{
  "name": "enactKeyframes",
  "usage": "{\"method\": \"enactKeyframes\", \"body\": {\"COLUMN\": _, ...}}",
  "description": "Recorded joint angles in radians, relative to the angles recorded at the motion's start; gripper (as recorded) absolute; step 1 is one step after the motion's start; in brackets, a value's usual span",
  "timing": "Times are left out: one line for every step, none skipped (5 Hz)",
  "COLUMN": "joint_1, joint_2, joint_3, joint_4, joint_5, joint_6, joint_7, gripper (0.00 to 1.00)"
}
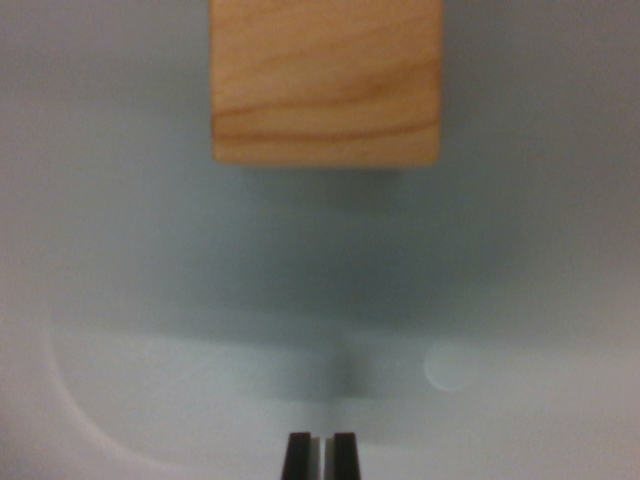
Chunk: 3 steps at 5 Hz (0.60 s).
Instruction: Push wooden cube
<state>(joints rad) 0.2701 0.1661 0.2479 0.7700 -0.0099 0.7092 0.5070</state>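
While my claw (320,445) sits nearly closed at the near edge, the wooden cube (326,80) rests apart, farther ahead on the table (120,260).

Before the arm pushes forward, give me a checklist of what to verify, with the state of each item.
1. Wooden cube in view: ok, at the top of the wrist view, its upper part cut off by the frame edge.
2. End effector closed for pushing: ok, the two tips stand nearly together with only a thin slit between them.
3. End effector lined up with the cube: ok, it sits near the cube's middle, left to right.
4. Path between them free: ok, only bare grey surface shows.
5. Contact with the cube: not ok, a clear gap remains.
6. Height of the tips above the surface: cannot tell.
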Motion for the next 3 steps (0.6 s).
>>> {"method": "enactKeyframes", "body": {"joint_1": 0.0000, "joint_2": 0.000, "joint_3": 0.000, "joint_4": 0.000, "joint_5": 0.0000, "joint_6": 0.000, "joint_7": 0.000, "gripper": 0.00}}
{"method": "enactKeyframes", "body": {"joint_1": 0.0034, "joint_2": 0.002, "joint_3": 0.004, "joint_4": -0.012, "joint_5": -0.0003, "joint_6": -0.013, "joint_7": 0.008, "gripper": 0.00}}
{"method": "enactKeyframes", "body": {"joint_1": 0.0034, "joint_2": 0.002, "joint_3": 0.004, "joint_4": -0.012, "joint_5": -0.0003, "joint_6": -0.013, "joint_7": 0.008, "gripper": 0.00}}
